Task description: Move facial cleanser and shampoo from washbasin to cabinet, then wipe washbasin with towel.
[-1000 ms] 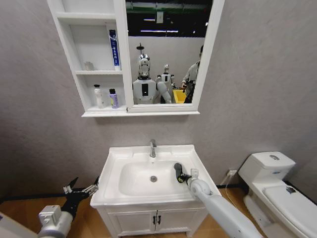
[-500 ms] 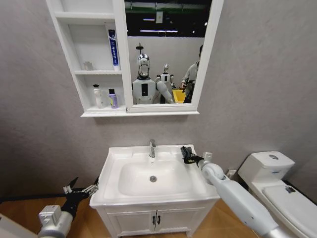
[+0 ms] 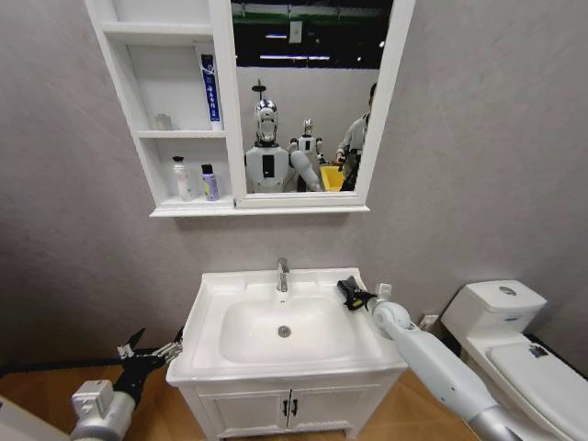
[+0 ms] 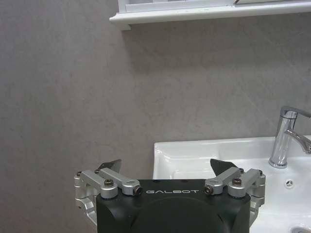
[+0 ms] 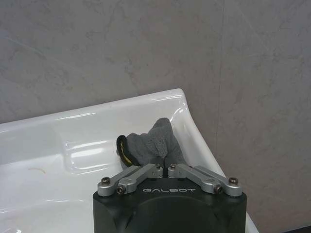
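My right gripper [image 5: 167, 166] is clamped on the towel [image 5: 149, 143], at the basin's [image 3: 213, 308] back-right corner; bowl lies to its left. Left gripper [image 4: 167, 170] spread, parked low.

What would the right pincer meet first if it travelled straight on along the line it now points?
Probably the washbasin's back right corner: the right pincer, shut on the towel, aims down at that corner; depth is uncertain.

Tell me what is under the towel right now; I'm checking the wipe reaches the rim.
The towel, clamped in the right gripper, lies on the washbasin rim's back right corner. The ceramic beneath it is covered.
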You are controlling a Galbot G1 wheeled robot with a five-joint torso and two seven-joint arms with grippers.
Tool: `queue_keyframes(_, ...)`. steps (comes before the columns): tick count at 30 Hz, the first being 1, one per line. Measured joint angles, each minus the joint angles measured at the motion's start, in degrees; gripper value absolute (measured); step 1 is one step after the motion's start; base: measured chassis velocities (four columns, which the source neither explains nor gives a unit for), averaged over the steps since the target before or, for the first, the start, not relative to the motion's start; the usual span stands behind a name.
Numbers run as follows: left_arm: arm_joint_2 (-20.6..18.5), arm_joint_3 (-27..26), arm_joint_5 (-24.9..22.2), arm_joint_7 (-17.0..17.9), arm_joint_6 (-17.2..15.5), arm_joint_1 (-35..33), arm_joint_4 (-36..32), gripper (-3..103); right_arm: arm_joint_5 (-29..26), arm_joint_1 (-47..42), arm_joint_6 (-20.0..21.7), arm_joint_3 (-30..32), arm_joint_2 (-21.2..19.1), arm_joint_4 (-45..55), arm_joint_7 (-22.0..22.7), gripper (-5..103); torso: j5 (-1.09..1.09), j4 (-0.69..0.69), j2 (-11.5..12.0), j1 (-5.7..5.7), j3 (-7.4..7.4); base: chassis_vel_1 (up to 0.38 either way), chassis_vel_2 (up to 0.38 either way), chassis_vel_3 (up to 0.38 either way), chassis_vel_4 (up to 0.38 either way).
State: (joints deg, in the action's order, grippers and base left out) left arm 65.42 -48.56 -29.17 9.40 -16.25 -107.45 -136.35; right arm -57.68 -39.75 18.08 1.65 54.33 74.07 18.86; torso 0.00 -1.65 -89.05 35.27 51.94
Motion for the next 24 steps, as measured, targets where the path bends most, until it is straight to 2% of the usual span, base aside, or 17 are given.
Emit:
queue_keyframes(1,0.0,0.0,0.0,0.0,0.0,0.0,0.0,100,0.0,0.0,-0.6,-0.1,0.0,-0.8,-1.2,4,0.0,-0.01,0.0,0.0,0.0,0.0,0.0,0.0,0.0)
queue_keyframes(2,0.0,0.0,0.0,0.0,0.0,0.0,0.0,100,0.0,0.0,-0.6,-0.1,0.0,-0.8,-1.2,4,0.0,-0.01,0.0,0.0,0.0,0.0,0.0,0.0,0.0)
queue_keyframes(4,0.0,0.0,0.0,0.0,0.0,0.0,0.0,100,0.3,-0.2,-3.2,0.3,0.5,-2.5,-4.2,15,0.0,0.0,0.0,0.0,0.0,0.0,0.0,0.0,0.0)
queue_keyframes(5,0.0,0.0,0.0,0.0,0.0,0.0,0.0,100,0.3,-0.2,-3.2,0.3,0.5,-2.5,-4.2,15,0.0,0.0,0.0,0.0,0.0,0.0,0.0,0.0,0.0)
queue_keyframes(7,0.0,0.0,0.0,0.0,0.0,0.0,0.0,100,0.5,-0.8,-4.0,0.9,0.7,-2.8,-6.3,26,0.0,0.0,0.0,0.0,0.0,0.0,0.0,0.0,0.0)
queue_keyframes(9,0.0,0.0,0.0,0.0,0.0,0.0,0.0,100,0.6,-1.2,-4.2,1.0,0.5,-2.7,-7.9,26,0.0,0.0,0.0,0.0,0.0,0.0,0.0,0.0,0.0)
queue_keyframes(10,0.0,0.0,0.0,0.0,0.0,0.0,0.0,100,0.7,-1.7,-4.4,1.2,0.1,-2.2,-9.3,36,0.0,0.0,0.0,0.0,0.0,0.0,0.0,0.0,0.0)
queue_keyframes(11,0.0,0.0,0.0,0.0,0.0,0.0,0.0,100,0.7,-1.7,-4.4,1.2,0.1,-2.2,-9.3,36,0.0,0.0,0.0,0.0,0.0,0.0,0.0,0.0,0.0)
queue_keyframes(12,0.0,0.0,0.0,0.0,0.0,0.0,0.0,100,0.9,-2.4,-4.5,1.7,-0.1,-1.3,-10.0,41,0.0,0.0,0.0,0.0,0.0,0.0,0.0,0.0,0.0)
queue_keyframes(13,0.0,0.0,0.0,0.0,0.0,0.0,0.0,100,1.1,-3.2,-4.7,2.4,-0.2,-0.3,-10.1,47,0.01,0.0,0.0,0.0,0.0,0.0,0.0,0.0,0.0)
queue_keyframes(14,0.0,0.0,0.0,0.0,0.0,0.0,0.0,100,1.1,-3.2,-4.7,2.4,-0.2,-0.3,-10.1,47,0.01,0.0,0.0,0.0,0.0,0.0,0.0,0.0,0.0)
queue_keyframes(16,0.0,0.0,0.0,0.0,0.0,0.0,0.0,100,1.3,-5.3,-5.3,4.0,-0.8,2.5,-9.6,58,0.01,0.0,0.0,0.0,0.0,0.0,0.0,0.0,0.0)
queue_keyframes(18,0.0,0.0,0.0,0.0,0.0,0.0,0.0,100,1.5,-6.1,-5.6,4.4,-1.3,3.4,-9.5,58,0.0,0.0,0.0,0.0,0.0,0.0,0.0,0.0,0.0)
queue_keyframes(19,0.0,0.0,0.0,0.0,0.0,0.0,0.0,100,2.5,-7.5,-6.2,5.0,-2.0,4.6,-9.3,70,-0.01,0.0,0.0,-0.02,0.0,0.0,0.0,0.0,0.0)
queue_keyframes(21,0.0,0.0,0.0,0.0,0.0,0.0,0.0,100,3.4,-8.7,-6.8,5.5,-2.4,5.4,-9.1,70,-0.01,0.0,0.0,-0.02,0.0,0.0,0.0,0.0,0.0)
queue_keyframes(22,0.0,0.0,0.0,0.0,0.0,0.0,0.0,100,5.0,-11.1,-7.9,6.8,-2.9,7.3,-8.4,81,0.02,0.0,0.0,-0.02,0.0,0.0,0.0,0.0,0.0)
queue_keyframes(24,0.0,0.0,0.0,0.0,0.0,0.0,0.0,100,6.1,-12.8,-8.6,7.9,-3.2,9.4,-7.4,81,0.02,0.0,0.0,-0.01,0.0,0.0,0.0,0.0,0.0)
